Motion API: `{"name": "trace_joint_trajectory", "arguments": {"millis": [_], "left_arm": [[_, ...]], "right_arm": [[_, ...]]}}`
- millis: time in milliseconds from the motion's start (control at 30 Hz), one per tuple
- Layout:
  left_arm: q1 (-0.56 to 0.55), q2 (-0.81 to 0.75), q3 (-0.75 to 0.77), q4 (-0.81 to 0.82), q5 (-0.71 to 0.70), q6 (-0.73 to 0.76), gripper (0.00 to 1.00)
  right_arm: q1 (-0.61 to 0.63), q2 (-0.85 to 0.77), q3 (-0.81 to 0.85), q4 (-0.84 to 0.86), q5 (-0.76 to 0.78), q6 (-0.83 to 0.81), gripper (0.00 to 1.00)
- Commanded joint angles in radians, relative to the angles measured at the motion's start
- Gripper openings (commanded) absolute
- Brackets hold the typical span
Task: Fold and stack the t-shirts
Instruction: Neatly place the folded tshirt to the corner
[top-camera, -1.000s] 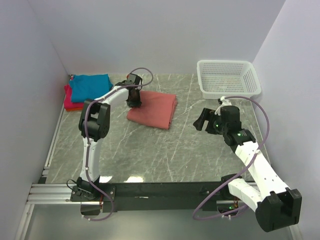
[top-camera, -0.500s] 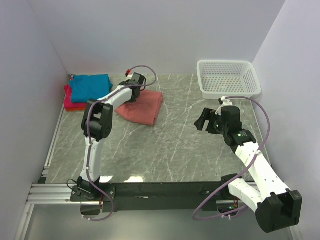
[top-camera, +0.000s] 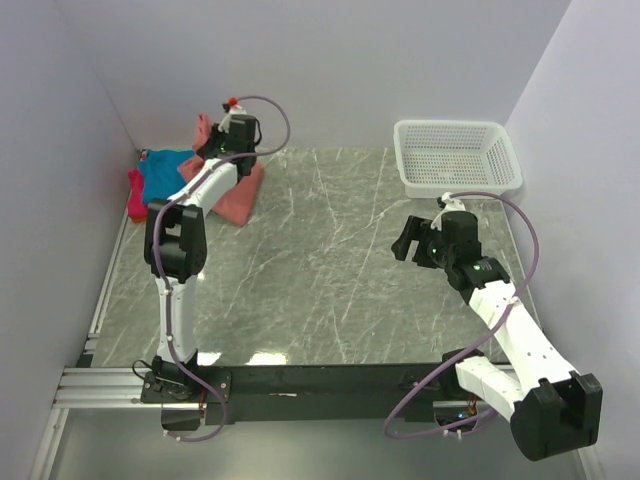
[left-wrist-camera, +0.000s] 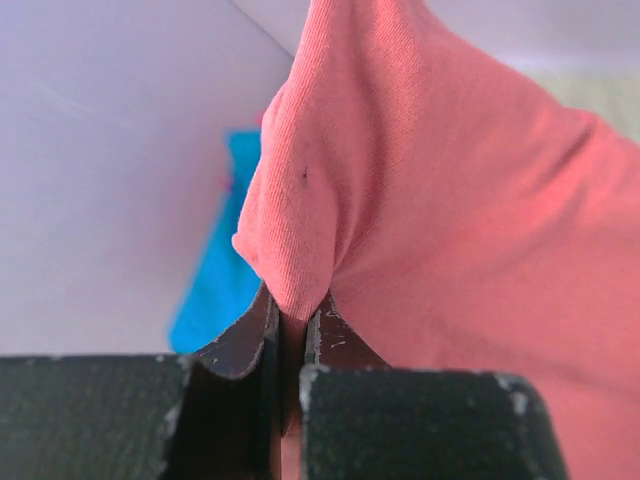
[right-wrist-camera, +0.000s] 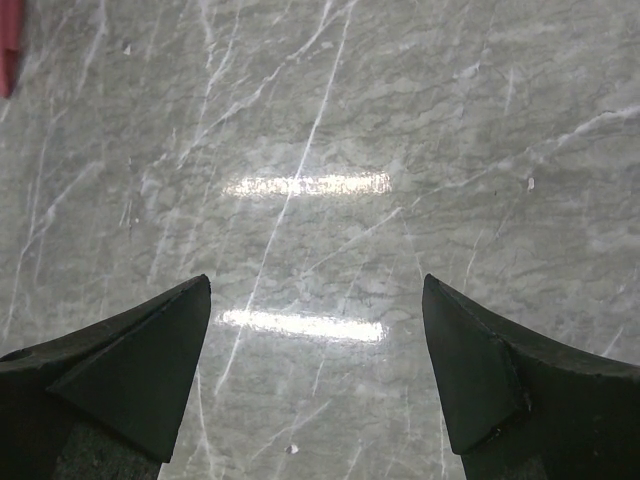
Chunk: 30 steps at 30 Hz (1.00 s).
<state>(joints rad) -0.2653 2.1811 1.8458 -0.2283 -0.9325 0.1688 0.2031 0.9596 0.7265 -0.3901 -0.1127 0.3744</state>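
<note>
— Fingers on the left gripper (left-wrist-camera: 291, 325)?
— Pinched tight on a fold of the salmon-red t-shirt (left-wrist-camera: 430, 200), held up at the far left, beside the teal-blue t-shirt (top-camera: 165, 172).
— Right gripper (right-wrist-camera: 316, 345)?
— Spread wide, holding nothing, above the table (right-wrist-camera: 320, 120).

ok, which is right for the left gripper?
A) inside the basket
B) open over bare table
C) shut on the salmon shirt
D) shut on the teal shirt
C: in the left wrist view the left gripper has its jaws pinched together on a fold of the salmon-red t-shirt, while the teal-blue t-shirt lies beyond it, not in the grip.
</note>
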Motion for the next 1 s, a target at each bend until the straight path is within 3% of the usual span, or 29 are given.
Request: {"name": "trace_joint_trajectory", "arguments": {"millis": [0, 267, 533, 667, 867, 933, 967], "left_arm": [[0.035, -0.061, 0.098, 0.201, -0.072, 0.188, 0.01], [0.067, -0.066, 0.161, 0.256, -0.062, 0.276, 0.01], [0.165, -0.077, 0.165, 0.124, 0.052, 0.120, 0.01], [0.239, -0.023, 0.136, 0.144, 0.031, 0.068, 0.01], [0.331, 0.052, 0.187, 0.026, 0.112, -0.078, 0.01], [0.337, 0.062, 0.190, -0.008, 0.133, -0.107, 0.23], [0.351, 0.062, 0.182, -0.003, 0.136, -0.115, 0.24]], "right_arm": [[0.001, 0.013, 0.014, 0.011, 0.031, -0.015, 0.92], [0.002, 0.021, 0.016, 0.010, 0.034, -0.017, 0.92], [0.001, 0.001, 0.019, 0.000, 0.041, -0.015, 0.92], [0.001, -0.016, -0.005, 0.011, 0.045, -0.011, 0.92], [0.002, -0.016, 0.002, 0.000, 0.050, -0.009, 0.92], [0.001, -0.015, 0.007, 0.000, 0.047, -0.014, 0.92], [0.002, -0.015, 0.011, -0.004, 0.047, -0.011, 0.92]]}}
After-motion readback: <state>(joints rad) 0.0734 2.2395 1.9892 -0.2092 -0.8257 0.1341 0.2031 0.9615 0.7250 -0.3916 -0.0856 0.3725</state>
